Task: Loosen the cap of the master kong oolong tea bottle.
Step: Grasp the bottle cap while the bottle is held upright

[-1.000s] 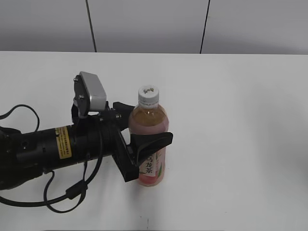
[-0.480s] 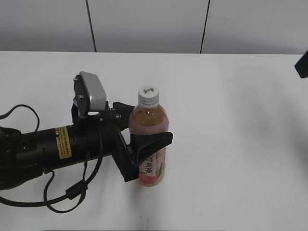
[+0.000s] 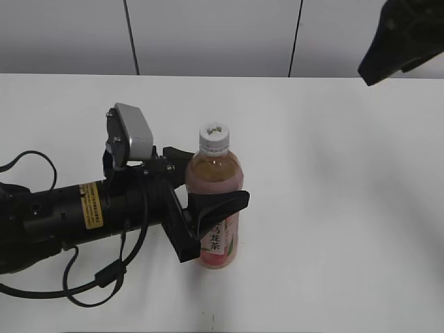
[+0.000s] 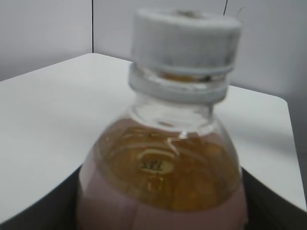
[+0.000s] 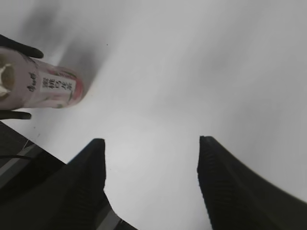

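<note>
The master kong oolong tea bottle (image 3: 214, 208) stands upright on the white table (image 3: 333, 208), a little left of the middle of the exterior view, its pink label with the white strip of dark characters facing the camera and the cap (image 3: 214, 137) screwed on top. The left gripper (image 3: 208, 198) reaches in from the lower left of the frame and clasps the bottle around its body — one black finger (image 3: 220, 205) crosses the front of the label, the other lies behind the shoulder of the bottle. In the left wrist view the cap (image 4: 186, 34) and the clear neck fill the upper middle, blurred, with amber tea below. The right gripper (image 3: 402, 38) shows only as a dark blurred shape in the upper right corner of the exterior view, well apart from the bottle. In the right wrist view its two black fingers (image 5: 81, 187) stand spread over bare table with nothing between them — the bottle (image 5: 41, 84) lies at the left edge.
</note>
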Robot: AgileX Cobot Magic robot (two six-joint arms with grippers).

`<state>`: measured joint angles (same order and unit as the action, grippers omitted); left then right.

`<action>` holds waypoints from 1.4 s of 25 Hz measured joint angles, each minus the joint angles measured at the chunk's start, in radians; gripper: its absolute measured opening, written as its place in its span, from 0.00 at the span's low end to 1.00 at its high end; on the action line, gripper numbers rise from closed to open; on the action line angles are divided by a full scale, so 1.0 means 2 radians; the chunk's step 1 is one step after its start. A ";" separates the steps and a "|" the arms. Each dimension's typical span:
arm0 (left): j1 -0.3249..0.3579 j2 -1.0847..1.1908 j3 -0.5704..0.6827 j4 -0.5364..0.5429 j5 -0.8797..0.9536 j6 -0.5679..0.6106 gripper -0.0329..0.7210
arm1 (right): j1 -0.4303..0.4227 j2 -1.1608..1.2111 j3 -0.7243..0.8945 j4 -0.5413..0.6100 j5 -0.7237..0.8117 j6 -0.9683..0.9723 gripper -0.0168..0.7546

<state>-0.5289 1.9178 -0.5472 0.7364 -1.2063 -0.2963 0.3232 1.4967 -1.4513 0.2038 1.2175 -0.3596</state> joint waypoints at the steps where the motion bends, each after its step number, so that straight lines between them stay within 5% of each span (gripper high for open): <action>1: 0.000 0.000 0.000 0.000 0.000 0.000 0.66 | 0.008 0.005 -0.008 -0.001 0.000 0.005 0.62; 17: 0.000 0.000 0.000 0.000 0.000 0.000 0.66 | 0.153 0.029 -0.031 -0.001 0.000 0.041 0.59; 35: 0.000 0.000 0.000 0.000 0.000 0.000 0.66 | 0.185 0.068 -0.038 0.025 0.001 0.041 0.56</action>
<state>-0.5289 1.9178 -0.5472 0.7364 -1.2063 -0.2963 0.6930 1.6325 -1.5264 0.2529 1.2192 -0.2766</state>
